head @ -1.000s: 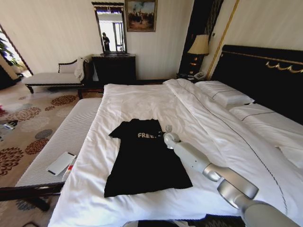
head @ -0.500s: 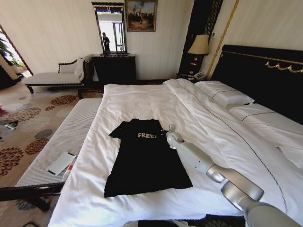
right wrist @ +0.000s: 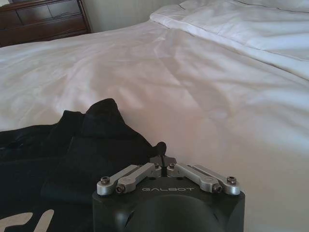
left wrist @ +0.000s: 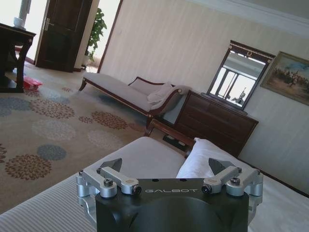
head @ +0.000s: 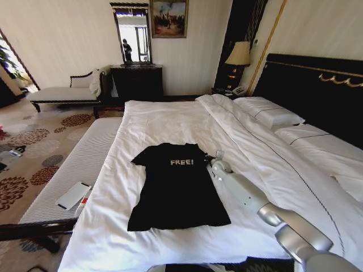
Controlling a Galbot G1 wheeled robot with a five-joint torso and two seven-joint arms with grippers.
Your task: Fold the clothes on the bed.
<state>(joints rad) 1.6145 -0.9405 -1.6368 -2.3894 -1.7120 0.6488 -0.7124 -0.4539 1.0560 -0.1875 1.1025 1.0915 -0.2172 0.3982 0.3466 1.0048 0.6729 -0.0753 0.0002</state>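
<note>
The black T-shirt [head: 177, 190] with white "FREE!" lettering lies flat, chest up, on the white duvet of the bed [head: 170, 119]. My right arm reaches in from the lower right, and my right gripper [head: 213, 158] sits at the shirt's right sleeve. In the right wrist view the right gripper [right wrist: 162, 155] is shut, its dark tips pinched at the edge of the sleeve [right wrist: 104, 128], with bare duvet beyond. My left gripper [left wrist: 166, 166] stands open, held off to the side above a grey striped bench [left wrist: 140, 159], with nothing between its fingers.
A grey striped bench [head: 85, 161] runs along the bed's left side with a flat white object [head: 72, 195] on it. Pillows [head: 272, 116] and a dark headboard [head: 317, 90] are on the right. A chaise [head: 62, 93], dresser [head: 136, 79] and lamp [head: 238, 54] stand along the far wall.
My right gripper has moved to the right with the sleeve, drawing it outward. The shirt now lies wider and has shifted slightly right on the duvet.
</note>
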